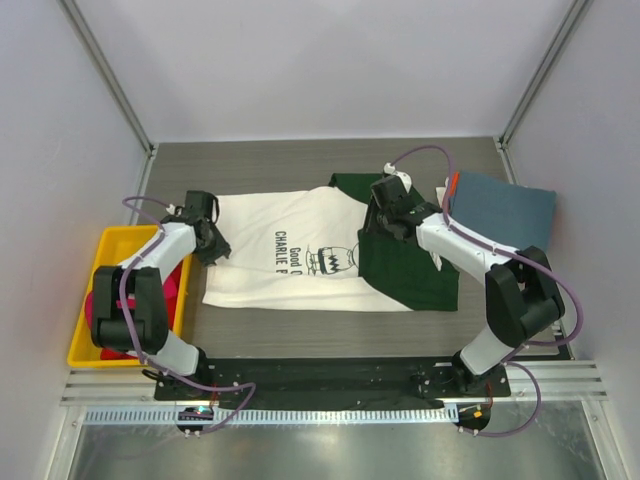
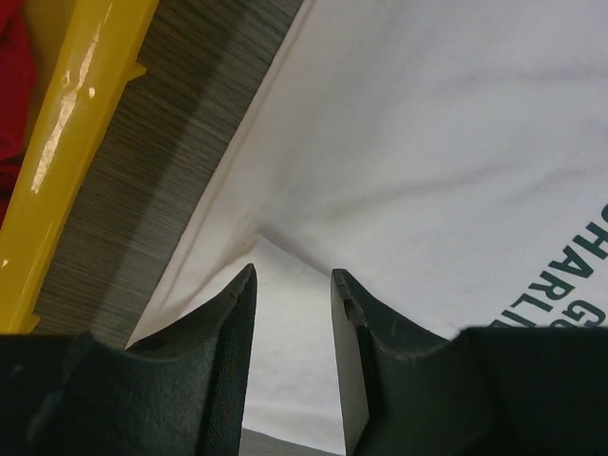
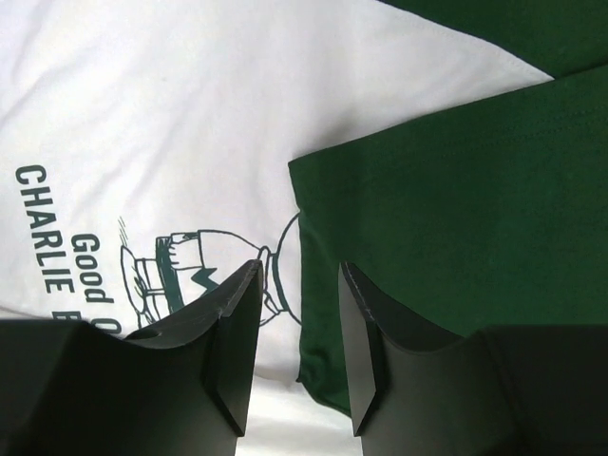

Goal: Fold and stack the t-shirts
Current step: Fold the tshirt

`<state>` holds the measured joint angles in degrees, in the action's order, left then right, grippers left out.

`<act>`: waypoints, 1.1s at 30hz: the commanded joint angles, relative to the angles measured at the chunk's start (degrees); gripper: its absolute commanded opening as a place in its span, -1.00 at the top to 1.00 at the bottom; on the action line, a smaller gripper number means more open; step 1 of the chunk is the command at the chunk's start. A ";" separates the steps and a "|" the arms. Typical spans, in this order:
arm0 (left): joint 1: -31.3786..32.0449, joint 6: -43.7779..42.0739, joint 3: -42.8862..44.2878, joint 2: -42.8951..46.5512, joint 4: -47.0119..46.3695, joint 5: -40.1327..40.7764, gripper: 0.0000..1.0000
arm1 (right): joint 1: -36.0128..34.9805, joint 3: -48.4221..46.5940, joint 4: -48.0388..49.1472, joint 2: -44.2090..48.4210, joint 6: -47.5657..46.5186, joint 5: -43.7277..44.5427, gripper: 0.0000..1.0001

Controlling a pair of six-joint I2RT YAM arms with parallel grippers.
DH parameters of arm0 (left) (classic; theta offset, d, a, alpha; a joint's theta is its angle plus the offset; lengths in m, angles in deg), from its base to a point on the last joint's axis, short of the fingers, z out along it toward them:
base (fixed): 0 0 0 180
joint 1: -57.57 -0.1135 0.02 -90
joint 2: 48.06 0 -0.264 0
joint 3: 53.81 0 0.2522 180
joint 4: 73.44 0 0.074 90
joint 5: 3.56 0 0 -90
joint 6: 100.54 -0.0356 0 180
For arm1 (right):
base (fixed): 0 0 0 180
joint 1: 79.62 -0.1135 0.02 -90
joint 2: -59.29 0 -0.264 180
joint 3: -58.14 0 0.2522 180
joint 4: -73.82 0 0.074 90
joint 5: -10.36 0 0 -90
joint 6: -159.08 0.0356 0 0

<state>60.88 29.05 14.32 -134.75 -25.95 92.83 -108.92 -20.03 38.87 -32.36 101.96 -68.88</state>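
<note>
My left end effector (image 2: 293, 275) is apart over the cream-white t-shirt (image 2: 427, 142) hem; my right end effector (image 3: 301, 268) is apart over its green sleeve (image 3: 456, 218).

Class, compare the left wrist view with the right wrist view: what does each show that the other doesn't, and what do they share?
Left wrist only: the rim of the yellow bin and a strip of bare table. Right wrist only: the dark green sleeve and the cartoon print. Both: the cream-white shirt, its CHARLIE lettering, and parted fingers.
</note>
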 commanded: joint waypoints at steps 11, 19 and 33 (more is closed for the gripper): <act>0.03 0.57 3.46 -7.79 -1.31 5.64 0.73 | -0.32 3.93 4.49 4.12 -0.45 1.98 0.12; -0.23 2.06 2.32 -1.72 2.46 12.40 1.00 | -0.23 4.37 4.49 3.85 -0.72 3.65 0.14; -1.90 4.62 1.71 -1.63 6.43 14.80 0.96 | 1.00 5.34 4.49 4.03 -0.98 8.04 0.13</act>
<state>59.81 32.90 15.70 -137.22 -19.83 105.49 -108.57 -15.26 41.43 -31.05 101.72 -63.61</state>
